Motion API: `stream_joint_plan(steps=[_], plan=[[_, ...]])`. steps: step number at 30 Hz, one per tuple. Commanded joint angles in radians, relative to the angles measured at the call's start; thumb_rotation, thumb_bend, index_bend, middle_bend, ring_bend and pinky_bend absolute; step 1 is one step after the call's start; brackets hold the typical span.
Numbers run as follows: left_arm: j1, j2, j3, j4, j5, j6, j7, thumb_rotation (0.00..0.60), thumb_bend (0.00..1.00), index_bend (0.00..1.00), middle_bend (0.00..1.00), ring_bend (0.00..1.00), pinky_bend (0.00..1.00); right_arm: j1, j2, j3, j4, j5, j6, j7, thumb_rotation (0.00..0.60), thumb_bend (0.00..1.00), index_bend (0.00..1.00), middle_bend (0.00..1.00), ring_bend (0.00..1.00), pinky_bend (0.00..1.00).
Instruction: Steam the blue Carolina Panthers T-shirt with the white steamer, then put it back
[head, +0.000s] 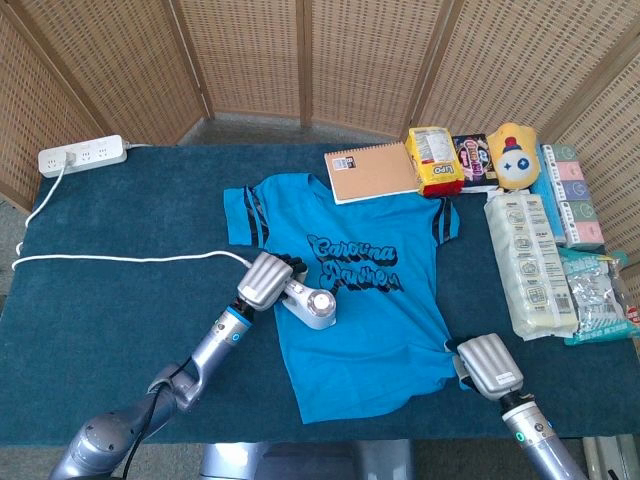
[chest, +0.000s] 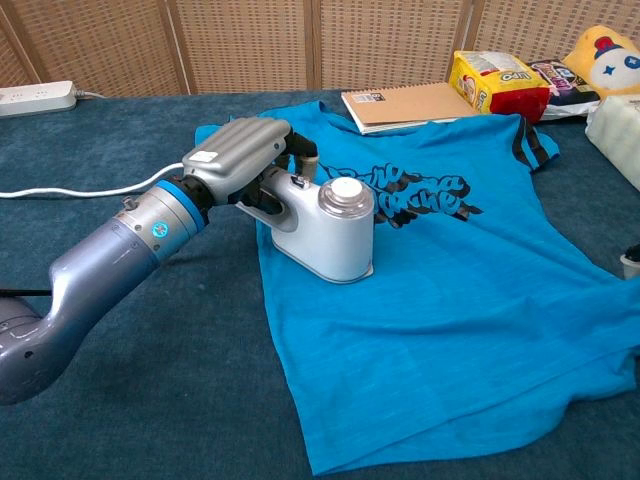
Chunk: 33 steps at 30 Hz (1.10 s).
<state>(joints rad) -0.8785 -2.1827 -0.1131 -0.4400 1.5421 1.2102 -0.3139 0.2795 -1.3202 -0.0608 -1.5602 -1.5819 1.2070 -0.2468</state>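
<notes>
The blue Carolina Panthers T-shirt (head: 375, 320) (chest: 460, 290) lies flat, print up, in the middle of the dark blue table. My left hand (head: 267, 281) (chest: 238, 152) grips the handle of the white steamer (head: 310, 304) (chest: 330, 232), which stands on the shirt's left side just left of the lettering. Its white cord (head: 120, 260) runs left across the table. My right hand (head: 488, 365) sits palm down at the shirt's lower right corner, touching the hem. Its fingers are hidden under the back of the hand.
A white power strip (head: 82, 156) (chest: 35, 96) lies at the far left. Behind the shirt are a brown notebook (head: 372, 172), a yellow snack bag (head: 435, 160) and a yellow plush toy (head: 513, 155). Long wrapped packs (head: 530, 265) line the right edge.
</notes>
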Motion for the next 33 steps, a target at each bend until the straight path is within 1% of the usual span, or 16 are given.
stream_joint_plan(steps=[1, 9, 13, 25, 29, 33], plan=[[0.011, 0.017, 0.002, 0.008, -0.005, -0.001, -0.005, 0.6, 0.44, 0.6, 0.7, 0.61, 0.71, 0.004, -0.007, -0.005, -0.004, -0.003, -0.01, -0.009, 0.6, 0.7, 0.58, 0.59, 0.63, 0.74], [0.027, 0.052, -0.013, 0.02, -0.027, 0.0, -0.021, 0.6, 0.43, 0.6, 0.7, 0.61, 0.71, 0.018, -0.015, -0.018, -0.028, -0.012, -0.043, -0.05, 0.6, 0.7, 0.58, 0.59, 0.63, 0.73], [0.021, 0.05, -0.022, 0.017, -0.037, -0.009, -0.02, 0.6, 0.43, 0.6, 0.7, 0.61, 0.71, 0.02, -0.016, -0.018, -0.032, -0.011, -0.045, -0.056, 0.6, 0.7, 0.58, 0.59, 0.63, 0.73], [-0.026, -0.019, -0.015, 0.007, -0.022, -0.026, -0.014, 0.6, 0.43, 0.6, 0.7, 0.61, 0.71, 0.012, -0.002, -0.019, -0.027, -0.011, -0.028, -0.042, 0.6, 0.7, 0.58, 0.59, 0.63, 0.73], [-0.036, -0.042, -0.005, -0.002, -0.01, -0.019, -0.017, 0.6, 0.43, 0.6, 0.7, 0.61, 0.71, 0.011, -0.001, -0.018, -0.024, -0.008, -0.025, -0.03, 0.6, 0.7, 0.58, 0.59, 0.63, 0.73], [-0.035, -0.056, 0.017, -0.01, 0.01, -0.014, -0.022, 0.6, 0.43, 0.6, 0.7, 0.61, 0.71, 0.009, 0.0, -0.018, -0.02, -0.009, -0.021, -0.023, 0.6, 0.7, 0.58, 0.59, 0.63, 0.74]])
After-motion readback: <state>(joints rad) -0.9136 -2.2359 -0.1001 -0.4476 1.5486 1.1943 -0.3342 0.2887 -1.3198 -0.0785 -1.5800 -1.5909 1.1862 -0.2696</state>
